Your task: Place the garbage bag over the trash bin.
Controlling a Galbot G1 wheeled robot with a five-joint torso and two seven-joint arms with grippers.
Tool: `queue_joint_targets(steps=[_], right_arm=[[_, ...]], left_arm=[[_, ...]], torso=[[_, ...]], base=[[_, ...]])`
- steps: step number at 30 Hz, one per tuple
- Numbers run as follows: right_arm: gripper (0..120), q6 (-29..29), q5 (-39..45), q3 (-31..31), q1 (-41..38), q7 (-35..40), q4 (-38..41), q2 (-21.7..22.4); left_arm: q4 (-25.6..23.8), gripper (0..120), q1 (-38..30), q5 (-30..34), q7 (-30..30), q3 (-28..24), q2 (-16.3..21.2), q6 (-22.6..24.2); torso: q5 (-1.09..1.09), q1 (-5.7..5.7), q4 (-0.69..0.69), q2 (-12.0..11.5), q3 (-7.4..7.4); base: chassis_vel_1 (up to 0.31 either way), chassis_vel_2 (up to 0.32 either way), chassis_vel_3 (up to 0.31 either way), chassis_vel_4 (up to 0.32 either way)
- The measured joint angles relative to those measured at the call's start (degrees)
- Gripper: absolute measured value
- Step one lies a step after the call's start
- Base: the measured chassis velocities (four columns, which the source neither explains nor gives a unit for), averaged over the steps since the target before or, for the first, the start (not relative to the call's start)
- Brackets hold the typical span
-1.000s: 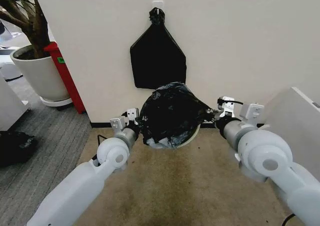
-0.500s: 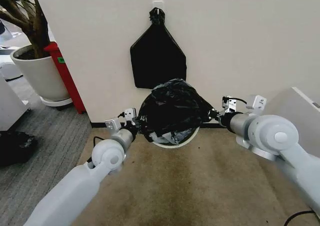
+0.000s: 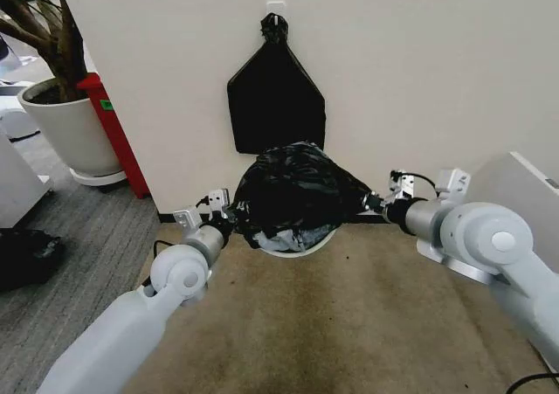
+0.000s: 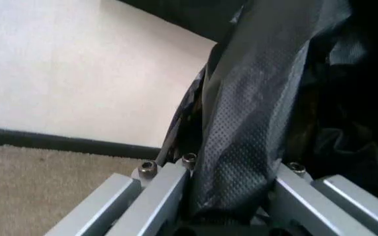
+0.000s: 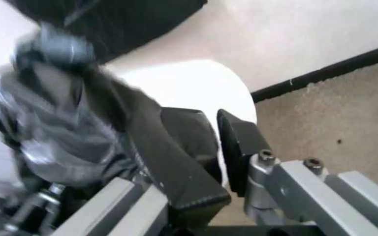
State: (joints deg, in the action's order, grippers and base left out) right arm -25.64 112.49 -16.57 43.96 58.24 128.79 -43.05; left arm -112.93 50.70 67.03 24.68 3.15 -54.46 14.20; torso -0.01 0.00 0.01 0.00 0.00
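The garbage bag (image 3: pixel 293 189), black and crinkly, is stretched wide just above the trash bin (image 3: pixel 288 246), whose cream-white rim peeks out below it by the wall. My left gripper (image 3: pixel 229 220) is shut on the bag's left edge; the left wrist view has the bag (image 4: pixel 255 123) pinched between the fingers of the left gripper (image 4: pixel 232 196). At the bag's taut right corner my right gripper (image 3: pixel 370 203) holds on. In the right wrist view the right gripper (image 5: pixel 216 147) has the bag (image 5: pixel 64 113) draped on one finger, with the bin (image 5: pixel 189 88) behind.
A flat black bundle (image 3: pixel 275 97) hangs on the wall above the bin. A large white plant pot (image 3: pixel 70 132) and a red post (image 3: pixel 113 136) stand at the left. A white box (image 3: pixel 515 197) sits at the right. Tan carpet lies in front.
Both arms have moved farther apart. The left gripper has moved a little left and the bag is pulled wider and tauter over the bin.
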Motion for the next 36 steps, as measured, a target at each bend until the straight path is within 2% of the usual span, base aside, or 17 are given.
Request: queue_joint_targets(steps=[4, 5, 6, 10, 21, 22, 23, 27, 32, 36], right_arm=[[14, 1.24, 7.56, -4.82, 1.48, 1.33, -0.18, 0.02], [20, 1.41, 11.56, -7.10, 2.39, 1.84, -0.73, -0.04], [20, 1.41, 11.56, -7.10, 2.39, 1.84, -0.73, -0.04], [37, 0.12, 21.46, -12.59, 5.57, 2.29, -2.99, -0.66], [79, -1.61, 21.02, -14.45, 8.46, 1.81, -3.13, -1.61], [79, -1.61, 21.02, -14.45, 8.46, 1.81, -3.13, -1.61], [85, -2.06, 20.99, -14.55, 8.50, 1.36, -3.59, -1.80], [98, -6.79, 21.24, -15.13, 9.56, -1.83, -7.39, -2.15], [100, -15.23, 20.51, -16.23, 12.30, -8.32, -11.13, -1.66], [100, -16.36, 17.99, -15.60, 12.73, -11.88, -12.33, -1.51]], left_arm=[[0.50, 1, -0.05, 2.19, 0.00, 0.44, 0.06, 0.07], [0.72, 1, -0.11, 3.02, -0.04, 0.57, 0.09, 0.09], [0.72, 1, -0.11, 3.02, -0.04, 0.57, 0.09, 0.09], [1.09, 1, -0.25, 4.84, -0.35, 0.70, 0.28, 0.09], [1.04, 1, -0.86, 5.87, -1.52, 0.58, 1.03, 0.11], [1.04, 1, -0.86, 5.87, -1.52, 0.58, 1.03, 0.11], [1.03, 1, -0.77, 6.03, -1.89, 0.64, 1.22, 0.13], [0.96, 1, -0.59, 6.64, -3.09, 0.94, 1.65, 0.17], [0.94, 1, -0.50, 7.02, -4.59, 1.21, 2.25, 0.17], [0.94, 1, -0.48, 7.32, -5.39, 1.35, 2.53, 0.18]], torso=[[0.00, 0.00, -0.01, 0.00, 0.00], [0.00, 0.00, -0.02, 0.00, 0.00], [0.00, 0.00, -0.02, 0.00, 0.00], [0.01, 0.00, -0.02, 0.00, 0.00], [0.00, 0.00, -0.01, 0.00, 0.00], [0.00, 0.00, -0.01, 0.00, 0.00], [0.00, 0.00, -0.01, 0.00, 0.00], [0.00, 0.00, 0.00, 0.00, 0.00], [0.01, 0.00, -0.02, 0.00, 0.00], [0.00, 0.00, -0.02, 0.00, 0.00]], base=[[0.000, 0.000, 0.000, 0.000], [0.000, 0.000, 0.000, 0.000], [0.000, 0.000, 0.000, 0.000], [0.000, 0.000, 0.000, 0.000], [0.000, 0.000, 0.000, 0.000], [0.000, 0.000, 0.000, 0.000], [0.000, 0.000, 0.000, 0.000], [0.000, 0.000, 0.000, 0.000], [0.000, 0.000, 0.000, 0.000], [0.000, 0.000, 0.000, 0.000]])
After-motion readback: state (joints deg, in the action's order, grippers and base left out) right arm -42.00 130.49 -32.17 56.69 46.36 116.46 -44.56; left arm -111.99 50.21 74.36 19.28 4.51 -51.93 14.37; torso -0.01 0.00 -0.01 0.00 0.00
